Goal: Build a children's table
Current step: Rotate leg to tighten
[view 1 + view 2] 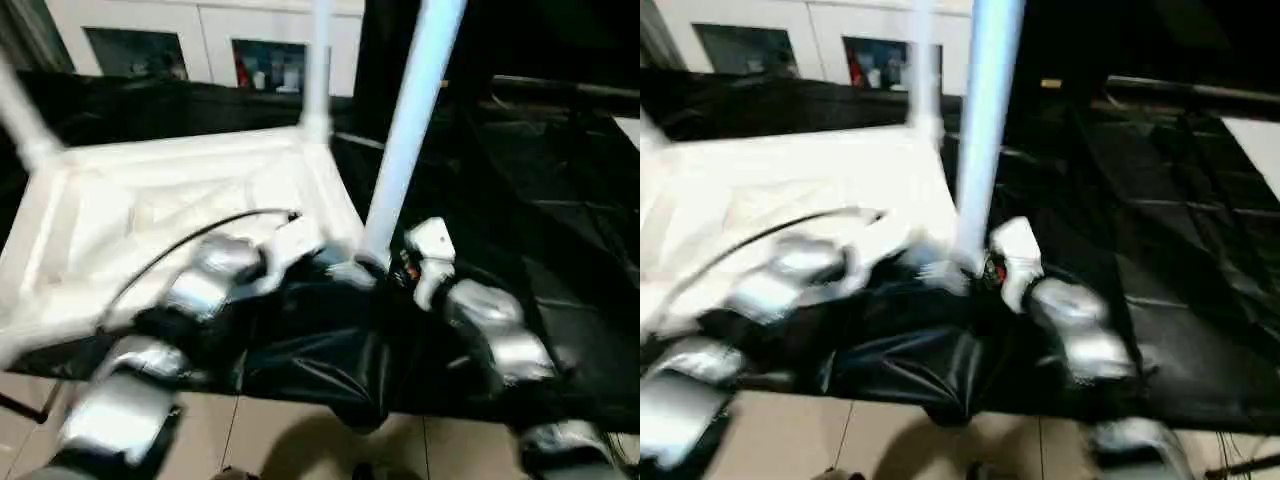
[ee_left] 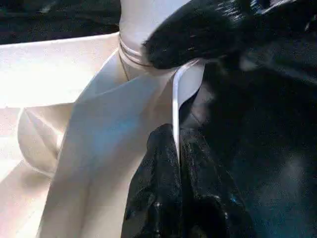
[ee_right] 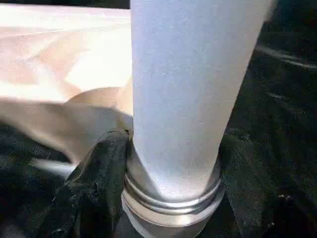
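The white table top (image 1: 190, 215) lies upside down on a black sheet (image 1: 560, 200), its ribbed underside facing up, with legs rising from its corners: one at the far corner (image 1: 318, 60), one at the far-left corner (image 1: 22, 118), and the nearest leg (image 1: 410, 120) standing tall and slightly tilted in the near right corner socket. The right gripper (image 3: 163, 198) sits at the base of this nearest leg, one black finger (image 3: 94, 183) pressed against the ringed collar where the leg enters the socket and dark padding on the opposite side, so it is clamped around the leg's foot. The left gripper (image 2: 176, 163) is at the same corner from the other side, its two black fingers (image 2: 148, 193) pinched together on the thin white rim of the table top just below the socket. In the head views both silver forearms reach in toward that corner, the left over the table top and the right (image 1: 490, 330) over the black sheet, with a black cable (image 1: 190, 240) arching over the table top
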You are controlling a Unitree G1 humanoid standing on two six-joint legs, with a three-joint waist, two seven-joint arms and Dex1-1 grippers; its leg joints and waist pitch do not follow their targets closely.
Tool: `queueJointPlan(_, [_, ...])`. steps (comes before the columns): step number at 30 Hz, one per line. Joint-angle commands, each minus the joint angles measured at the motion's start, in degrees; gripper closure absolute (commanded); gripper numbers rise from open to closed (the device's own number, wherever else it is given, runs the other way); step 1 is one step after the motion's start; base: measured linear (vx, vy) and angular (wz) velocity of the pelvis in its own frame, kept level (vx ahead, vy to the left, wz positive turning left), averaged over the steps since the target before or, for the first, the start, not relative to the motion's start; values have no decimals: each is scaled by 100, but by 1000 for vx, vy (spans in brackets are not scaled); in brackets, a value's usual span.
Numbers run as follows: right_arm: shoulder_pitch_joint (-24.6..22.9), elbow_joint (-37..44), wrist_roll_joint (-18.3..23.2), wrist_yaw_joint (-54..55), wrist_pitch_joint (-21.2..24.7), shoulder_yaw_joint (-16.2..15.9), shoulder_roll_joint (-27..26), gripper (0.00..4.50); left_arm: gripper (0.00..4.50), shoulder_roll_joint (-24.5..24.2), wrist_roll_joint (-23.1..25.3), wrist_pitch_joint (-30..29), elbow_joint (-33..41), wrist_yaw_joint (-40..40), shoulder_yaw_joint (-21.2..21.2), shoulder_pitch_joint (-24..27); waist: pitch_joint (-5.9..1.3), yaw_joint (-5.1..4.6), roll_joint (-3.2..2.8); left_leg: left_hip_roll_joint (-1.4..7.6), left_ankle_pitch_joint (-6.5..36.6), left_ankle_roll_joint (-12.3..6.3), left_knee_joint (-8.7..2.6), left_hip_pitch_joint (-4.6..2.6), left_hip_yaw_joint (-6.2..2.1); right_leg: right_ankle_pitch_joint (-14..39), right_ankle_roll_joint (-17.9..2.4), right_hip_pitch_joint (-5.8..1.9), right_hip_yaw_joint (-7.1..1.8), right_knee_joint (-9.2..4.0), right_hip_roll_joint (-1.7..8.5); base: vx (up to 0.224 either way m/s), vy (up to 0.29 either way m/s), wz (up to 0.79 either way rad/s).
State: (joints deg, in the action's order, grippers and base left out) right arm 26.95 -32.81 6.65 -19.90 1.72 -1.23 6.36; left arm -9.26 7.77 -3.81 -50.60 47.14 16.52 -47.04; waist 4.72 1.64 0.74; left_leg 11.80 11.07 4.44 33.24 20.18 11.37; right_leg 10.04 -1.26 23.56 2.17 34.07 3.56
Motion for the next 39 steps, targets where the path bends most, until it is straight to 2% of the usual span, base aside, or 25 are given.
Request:
queueJointPlan(1, [-109, -458, 117, 826, 270, 410, -127, 207, 450, 192, -78, -4, -321, -533, -149, 29, -345, -6, 32, 84, 1037, -197, -374, -19, -59, 1781, -982, -241, -238, -474, 367, 0, 0, 0])
queueJointPlan(3, [-30, -560, 83, 1268, 110, 504, -301, 208, 450, 379, 9, 76, -508, -784, -114, -58, -361, -6, 48, 76, 953, -256, -368, -6, -54, 1573, -1022, -266, -237, -460, 360, 0, 0, 0])
queueJointPlan(4, [2, -591, 43, 1395, 54, 508, -342, 212, 450, 435, 43, 140, -565, -852, -103, -81, -360, -5, 29, 72, 916, -276, -369, 0, -61, 1452, -1034, -273, -222, -444, 352, 0, 0, 0])
queueJointPlan(5, [27, -606, 39, 1371, 21, 489, -354, 212, 450, 463, 51, 151, -572, -819, -92, -83, -364, 1, 21, 75, 921, -287, -368, -15, -54, 1430, -1048, -264, -224, -449, 351, 0, 0, 0])
queueJointPlan(8, [57, -578, -17, 1219, -81, 418, -362, 212, 450, 488, 96, 234, -600, -679, -51, -84, -376, 2, 16, 75, 883, -357, -361, 7, -53, 1193, -1133, -294, -225, -429, 358, 0, 0, 0])
queueJointPlan(11, [-27, -362, -41, 941, -275, 332, -372, 212, 450, 465, 137, 476, -671, -511, 39, -77, -368, 6, 21, 73, 940, -391, -364, 7, -53, 1304, -1114, -295, -223, -447, 362, 0, 0, 0])
queueJointPlan(12, [-83, -244, 11, 799, -357, 328, -387, 172, 450, 454, 139, 588, -679, -433, 72, -64, -371, 14, 29, 78, 964, -400, -364, 3, -54, 1357, -1093, -298, -225, -451, 370, 0, 0, 0])
queueJointPlan(15, [-219, 63, 94, 490, -483, 193, -338, 157, 450, 435, 136, 789, -703, -318, 102, -39, -380, 26, 33, 84, 895, -453, -369, 19, -60, 1226, -1113, -314, -223, -433, 370, 0, 0, 0])
queueJointPlan(16, [-243, 120, 114, 426, -486, 158, -322, 145, 450, 434, 137, 833, -709, -300, 104, -36, -377, 30, 50, 79, 887, -475, -363, 14, -53, 1242, -1106, -312, -221, -439, 367, 0, 0, 0])
queueJointPlan(18, [-295, 278, 112, 218, -419, 40, -231, 122, 450, 439, 128, 883, -704, -345, 82, -25, -377, 37, 40, 89, 852, -492, -363, 18, -56, 1256, -1106, -316, -223, -433, 375, 0, 0, 0])
queueJointPlan(20, [-425, 611, 125, -116, -331, -64, 15, 122, 450, 469, 64, 1088, -631, -393, 13, 7, -387, 41, 71, 88, 821, -518, -356, 23, -54, 1306, -1082, -325, -218, -437, 373, 0, 0, 0])
queueJointPlan(21, [-425, 611, 125, -116, -331, -64, 15, 122, 450, 469, 64, 1088, -631, -393, 13, 7, -388, 51, 68, 87, 807, -532, -351, 21, -52, 1285, -1068, -327, -223, -433, 373, 0, 0, 0])
queueJointPlan(25, [-789, 1372, 535, -1291, -6, -99, 629, 122, 450, 503, -160, 1189, -420, -185, -150, 49, -415, 112, 80, 109, 660, -724, -330, 39, -53, 874, -1158, -359, -220, -389, 374, 0, 0, 0])
queueJointPlan(26, [-924, 1591, 643, -1636, 76, -105, 862, 121, 406, 484, -265, 1129, -289, 8, -187, 78, -423, 111, 87, 110, 642, -748, -326, 37, -52, 834, -1183, -361, -213, -379, 369, 0, 0, 0])
queueJointPlan(27, [-1019, 1739, 713, -1870, 134, -100, 1013, 121, 406, 473, -339, 1094, -212, 137, -217, 96, -440, 123, 106, 102, 543, -810, -302, 55, -46, 613, -1226, -374, -223, -348, 371, 0, 0, 0])
queueJointPlan(29, [-1215, 2040, 862, -2342, 229, -114, 1354, 121, 395, 433, -621, 848, 177, 605, -277, 195, -474, 159, 100, 108, 341, -925, -273, 69, -47, 227, -1340, -377, -222, -294, 380, 0, 0, 0])
queueJointPlan(31, [-1335, 2235, 989, -2613, 334, -124, 1563, 121, 365, 392, -827, 643, 608, 907, -296, 311, -485, 183, 110, 134, 113, -1073, -246, 85, -41, -252, -1539, -360, -215, -223, 375, 0, 0, 0])
queueJointPlan(32, [-1376, 2328, 1062, -2731, 400, -141, 1637, 121, 358, 352, -883, 544, 805, 941, -313, 354, -472, 182, 110, 138, 116, -1097, -244, 88, -40, -268, -1567, -353, -212, -224, 375, 0, 0, 0])
queueJointPlan(34, [-1395, 2385, 1102, -2792, 438, -153, 1670, 121, 353, 305, -912, 473, 947, 975, -315, 387, -454, 170, 112, 146, 273, -1089, -242, 85, -39, -24, -1565, -335, -200, -254, 381, 0, 0, 0])
queueJointPlan(35, [-1428, 2560, 1208, -2925, 555, -199, 1718, 121, 338, 70, -1018, 111, 1510, 1153, -312, 523, -435, 160, 112, 162, 392, -1000, -267, 80, -49, 216, -1534, -355, -200, -258, 398, 0, 0, 0])
queueJointPlan(36, [-1425, 2643, 1246, -2953, 642, -217, 1714, 121, 338, -87, -1086, -131, 1835, 1299, -301, 616, -414, 135, 110, 162, 511, -933, -276, 93, -51, 525, -1455, -339, -202, -291, 399, 0, 0, 0])
queueJointPlan(38, [-1355, 2629, 1221, -2886, 698, -246, 1638, 121, 308, -340, -1172, -463, 2282, 1558, -242, 760, -391, 71, 94, 150, 662, -778, -290, 84, -50, 957, -1340, -302, -200, -337, 374, 0, 0, 0])
queueJointPlan(39, [-1355, 2629, 1221, -2886, 698, -246, 1638, 121, 304, -340, -1172, -463, 2282, 1558, -242, 760, -381, 56, 82, 146, 785, -668, -296, 49, -45, 1238, -1274, -285, -208, -371, 373, 0, 0, 0])
